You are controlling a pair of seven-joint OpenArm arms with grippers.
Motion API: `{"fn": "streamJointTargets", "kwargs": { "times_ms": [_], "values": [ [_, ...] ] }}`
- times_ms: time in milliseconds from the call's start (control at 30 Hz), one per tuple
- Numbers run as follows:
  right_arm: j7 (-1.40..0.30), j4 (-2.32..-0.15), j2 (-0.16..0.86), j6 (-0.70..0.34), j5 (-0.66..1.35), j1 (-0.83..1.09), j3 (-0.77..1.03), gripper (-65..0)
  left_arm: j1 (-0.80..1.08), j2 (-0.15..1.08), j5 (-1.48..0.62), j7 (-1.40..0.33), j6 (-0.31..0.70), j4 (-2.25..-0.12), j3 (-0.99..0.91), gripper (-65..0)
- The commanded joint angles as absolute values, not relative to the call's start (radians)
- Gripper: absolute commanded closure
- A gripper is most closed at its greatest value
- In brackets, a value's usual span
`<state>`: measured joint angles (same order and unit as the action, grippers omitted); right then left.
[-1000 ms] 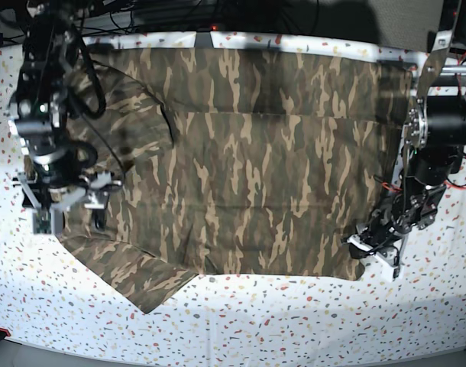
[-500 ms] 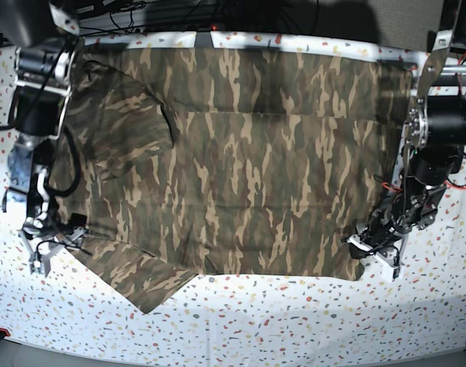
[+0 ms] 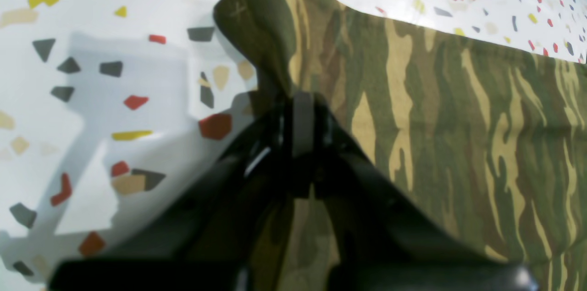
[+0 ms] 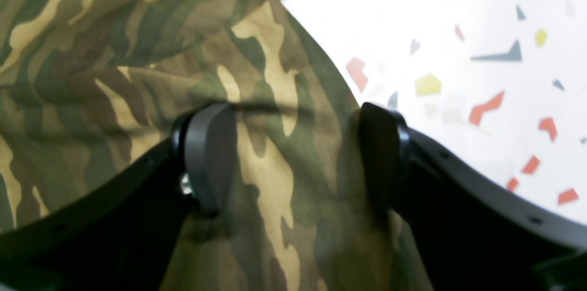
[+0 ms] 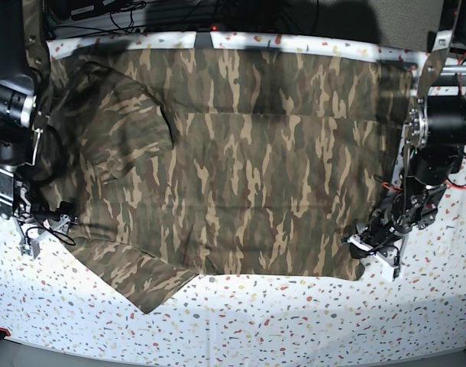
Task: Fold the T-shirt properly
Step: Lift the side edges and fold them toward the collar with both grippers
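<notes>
- The T-shirt [image 5: 256,168] lies spread across the white speckled cloth [image 5: 294,321], its camouflage print in olive, brown and tan reaching from near the cloth's far edge towards its near edge.
- Near the cloth's right side, the left gripper [image 5: 357,248] is at the T-shirt's near right corner, its fingers pressed together on the fabric and pinching it.
- In the left wrist view, a bit of the shirt beyond those fingers rises in a rounded fold, with bare speckled cloth beside it.
- Near the cloth's left edge, the right gripper [image 4: 293,153] is low over the shirt's left part, its fingers spread wide.
- Camouflage fabric runs between these spread fingers, and the shirt's edge passes close to one of them; whether either finger touches it, I cannot tell.
- On the near left, a piece of the shirt angles out towards the near edge and ends in a point.
- On the far left, a loose flap of shirt lies over the body, wrinkled.
</notes>
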<state>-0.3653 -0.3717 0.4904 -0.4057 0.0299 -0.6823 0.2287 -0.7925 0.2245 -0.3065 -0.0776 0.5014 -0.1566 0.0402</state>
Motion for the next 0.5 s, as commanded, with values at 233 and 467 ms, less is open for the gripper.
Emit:
{"fn": "streamJointTargets", "kwargs": {
  "times_ms": [233,467],
  "values": [
    [-0.391,-0.377,0.499,-0.472,0.036,-0.698,0.229,-11.4,-0.831,0.234,-0.315,-0.052,0.509,-0.170,0.040,0.0],
    [-0.435,-0.396,0.499,-0.472,0.036,-0.698,0.229,0.0,-0.832,0.234,-0.315,-0.051,0.509,-0.170,0.040,0.0]
  ]
}}
